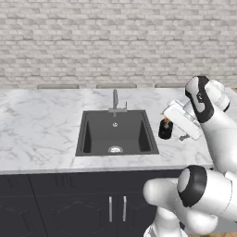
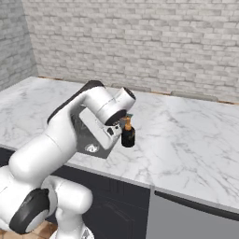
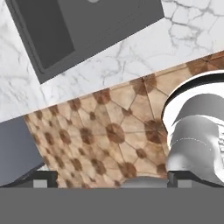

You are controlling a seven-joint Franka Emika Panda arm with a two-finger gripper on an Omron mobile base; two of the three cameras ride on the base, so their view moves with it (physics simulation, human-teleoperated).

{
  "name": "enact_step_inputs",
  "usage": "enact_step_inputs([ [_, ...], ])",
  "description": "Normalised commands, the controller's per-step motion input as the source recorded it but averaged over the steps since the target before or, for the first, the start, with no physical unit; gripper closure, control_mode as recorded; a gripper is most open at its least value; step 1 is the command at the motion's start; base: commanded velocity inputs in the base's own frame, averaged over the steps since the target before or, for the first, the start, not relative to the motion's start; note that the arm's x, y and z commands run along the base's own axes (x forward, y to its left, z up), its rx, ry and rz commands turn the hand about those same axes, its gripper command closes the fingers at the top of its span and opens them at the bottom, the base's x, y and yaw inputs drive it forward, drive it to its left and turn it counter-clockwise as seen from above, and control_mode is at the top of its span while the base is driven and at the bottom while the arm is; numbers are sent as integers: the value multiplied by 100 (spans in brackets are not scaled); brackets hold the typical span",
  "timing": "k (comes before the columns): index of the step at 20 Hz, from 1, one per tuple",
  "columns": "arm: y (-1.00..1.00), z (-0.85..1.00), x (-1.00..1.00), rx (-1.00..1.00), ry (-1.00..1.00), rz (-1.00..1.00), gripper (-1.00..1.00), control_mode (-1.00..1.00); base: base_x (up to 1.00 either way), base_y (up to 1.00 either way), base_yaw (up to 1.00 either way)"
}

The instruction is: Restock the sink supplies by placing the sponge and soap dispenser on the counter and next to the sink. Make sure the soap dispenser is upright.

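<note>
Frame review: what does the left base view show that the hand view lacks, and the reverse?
Left base view brings the upright soap dispenser standing to the right of the sink, the faucet and the brick wall. Hand view brings the patterned tile floor beyond the counter edge. Both share the sink and the marble counter.

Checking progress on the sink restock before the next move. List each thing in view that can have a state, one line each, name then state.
soap dispenser: upright on the counter, just right of the sink, not held.
sink: basin bare apart from its drain.
faucet: no water running.
gripper: open, fingers wide apart with nothing between them, pointing down past the counter edge at the floor.
</note>
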Motion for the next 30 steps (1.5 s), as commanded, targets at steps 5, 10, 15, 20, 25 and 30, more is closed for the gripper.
enact_step_inputs([
  [5,12,-23,8,-21,0,2,-100,-100,0,0,0],
  [10,0,-33,9,-6,5,0,-100,-100,0,0,0],
  [15,7,-41,0,-10,11,0,-100,-100,0,0,0],
  [20,1,-34,0,-5,15,0,-100,-100,0,0,0],
  [25,0,-28,-17,-4,2,-3,-100,-100,0,0,0],
  [30,0,0,0,0,0,0,-100,100,-73,0,-41],
])
